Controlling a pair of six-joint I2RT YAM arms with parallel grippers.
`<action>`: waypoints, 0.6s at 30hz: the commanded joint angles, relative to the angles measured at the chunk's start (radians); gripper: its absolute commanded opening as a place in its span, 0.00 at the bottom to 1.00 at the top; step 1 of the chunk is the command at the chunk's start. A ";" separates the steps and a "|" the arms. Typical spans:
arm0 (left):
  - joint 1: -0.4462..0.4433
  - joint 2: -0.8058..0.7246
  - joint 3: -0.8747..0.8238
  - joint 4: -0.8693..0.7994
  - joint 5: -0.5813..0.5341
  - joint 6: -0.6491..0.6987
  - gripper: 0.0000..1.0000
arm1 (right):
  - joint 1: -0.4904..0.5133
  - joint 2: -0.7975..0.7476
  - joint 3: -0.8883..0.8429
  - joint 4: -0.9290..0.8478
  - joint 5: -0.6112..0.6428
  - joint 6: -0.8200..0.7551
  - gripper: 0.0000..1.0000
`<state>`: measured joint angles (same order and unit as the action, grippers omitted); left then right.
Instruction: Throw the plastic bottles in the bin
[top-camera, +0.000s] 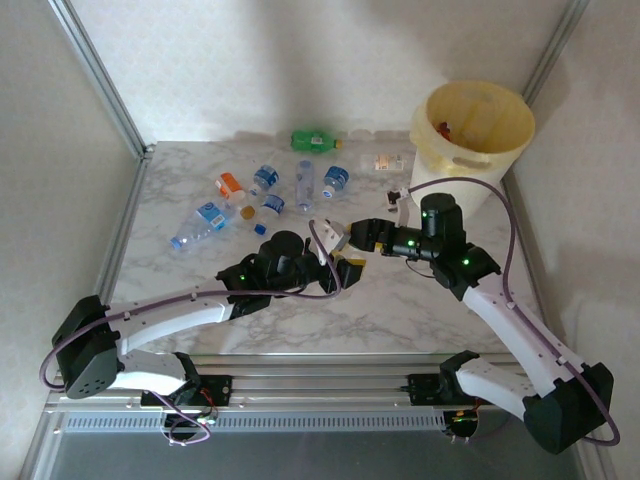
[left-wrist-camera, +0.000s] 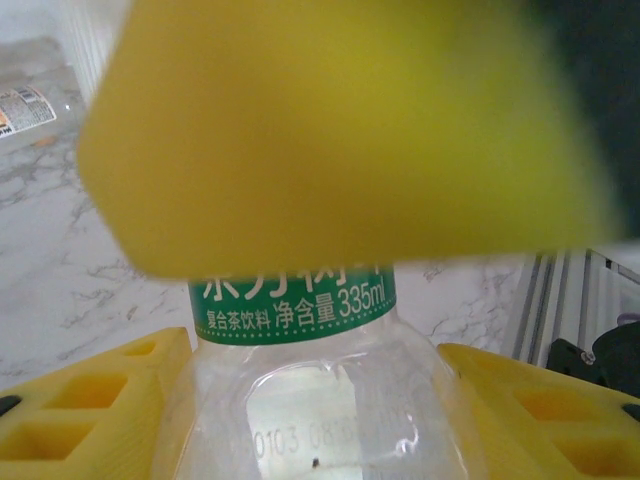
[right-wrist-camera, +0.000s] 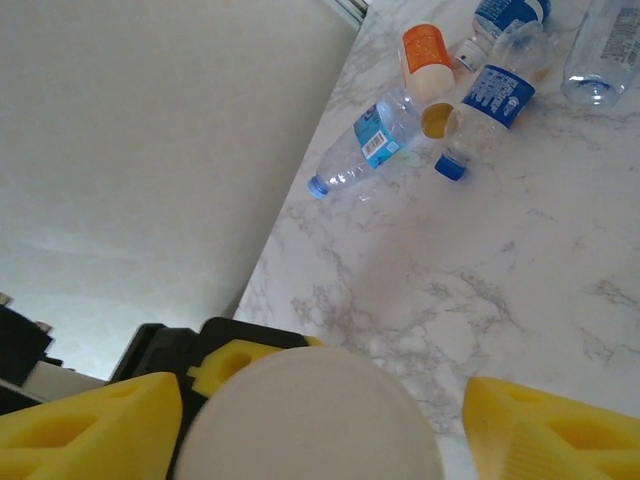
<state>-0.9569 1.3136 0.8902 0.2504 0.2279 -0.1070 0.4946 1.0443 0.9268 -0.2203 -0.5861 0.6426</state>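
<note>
Near the middle of the table (top-camera: 420, 300), the left gripper (left-wrist-camera: 315, 420) is clamped on a clear plastic bottle (left-wrist-camera: 310, 370) with a green label, its yellow fingers pressed to both sides. The right gripper (right-wrist-camera: 322, 410) meets it head-on, fingers apart on either side of the bottle's pale round end and not yet clamped, as far as I can see. This reads as a handover: the right fingers should bite squarely before the left lets go, firm but not crushing the thin wall. The bottle's long axis runs from one gripper to the other, labelled part toward the right one; cap or base, I cannot tell. The bin (top-camera: 512, 140) stands at the far right corner — loose bottles (top-camera: 265, 190) lie toward the far left.
</note>
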 joint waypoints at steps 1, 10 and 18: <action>-0.008 0.002 0.036 0.041 -0.008 0.016 0.43 | 0.013 0.003 -0.008 0.024 0.018 0.017 0.65; -0.010 0.000 0.023 0.052 -0.026 0.023 0.54 | 0.018 0.003 0.021 -0.030 0.046 0.022 0.33; -0.010 -0.046 -0.012 0.051 -0.135 -0.032 1.00 | 0.017 -0.012 0.084 -0.179 0.187 -0.059 0.21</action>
<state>-0.9615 1.3121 0.8898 0.2726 0.1669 -0.1112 0.5087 1.0485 0.9512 -0.3214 -0.4850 0.6292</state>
